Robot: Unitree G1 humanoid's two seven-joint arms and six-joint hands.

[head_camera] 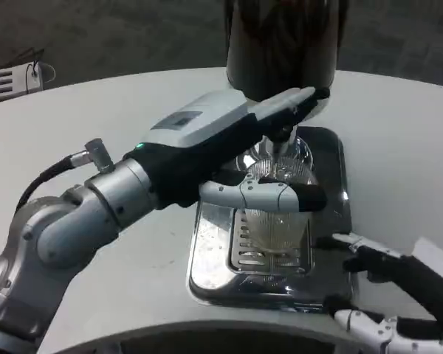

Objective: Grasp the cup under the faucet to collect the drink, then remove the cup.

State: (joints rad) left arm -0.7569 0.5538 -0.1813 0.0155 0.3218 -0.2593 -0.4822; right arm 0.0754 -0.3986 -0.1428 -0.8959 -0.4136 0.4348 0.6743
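A clear ribbed cup (275, 221) stands on the slotted grate of a shiny metal drip tray (207, 258), under the faucet (280, 136) of a dark drink dispenser (280, 44). My left hand (244, 158) reaches in from the left: its thumb passes across the cup's front near the rim, and its upper fingers stretch past the faucet at the cup's far side. It does not grip the cup. My right hand (376, 295) hovers at the tray's front right corner, fingers apart, holding nothing. I cannot tell whether there is liquid in the cup.
The round white table (96, 125) spreads to both sides, its near edge curving along the bottom. A small white object with cables (11, 80) lies at the far left edge. Dark floor lies beyond the table.
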